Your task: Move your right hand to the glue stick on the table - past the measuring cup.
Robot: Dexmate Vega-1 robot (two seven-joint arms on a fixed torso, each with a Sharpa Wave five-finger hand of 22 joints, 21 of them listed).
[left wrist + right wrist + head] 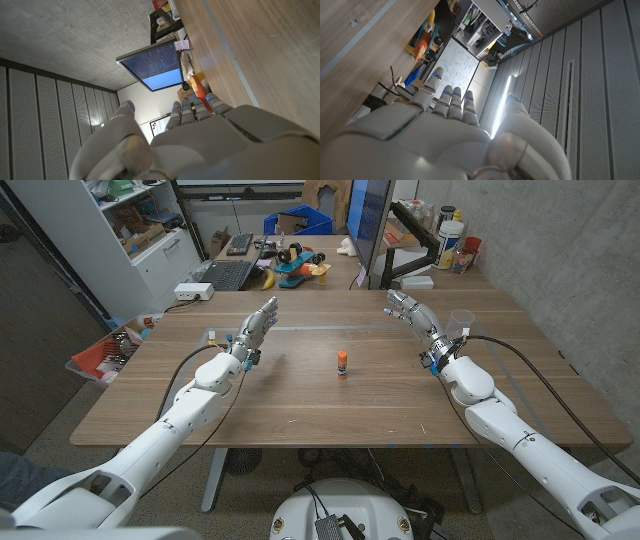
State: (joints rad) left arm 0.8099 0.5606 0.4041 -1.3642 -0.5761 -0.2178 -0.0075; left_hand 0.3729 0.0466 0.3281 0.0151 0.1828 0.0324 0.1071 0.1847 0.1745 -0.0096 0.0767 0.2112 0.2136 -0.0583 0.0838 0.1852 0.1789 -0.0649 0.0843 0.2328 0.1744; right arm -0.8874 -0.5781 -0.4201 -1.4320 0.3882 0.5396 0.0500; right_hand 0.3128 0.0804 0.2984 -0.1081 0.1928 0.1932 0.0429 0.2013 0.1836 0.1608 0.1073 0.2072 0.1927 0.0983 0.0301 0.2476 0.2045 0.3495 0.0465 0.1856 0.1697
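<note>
A small glue stick [342, 364] with an orange band stands upright near the middle of the wooden table [320, 405]. A clear measuring cup [460, 320] stands at the far right. My right hand [412, 312] is raised above the table, just left of the cup and to the right of and beyond the glue stick, fingers stretched out, holding nothing. My left hand [256, 327] is raised on the far left side, fingers extended and empty. The right wrist view shows the palm of my right hand [445, 135]; the left wrist view shows the palm of my left hand [200, 140].
A second table behind carries a monitor [368, 220], keyboard [228, 274], toys [300, 265] and bottles [455, 235]. A red box [105, 355] sits on the floor left of the table. A concrete wall runs along the right.
</note>
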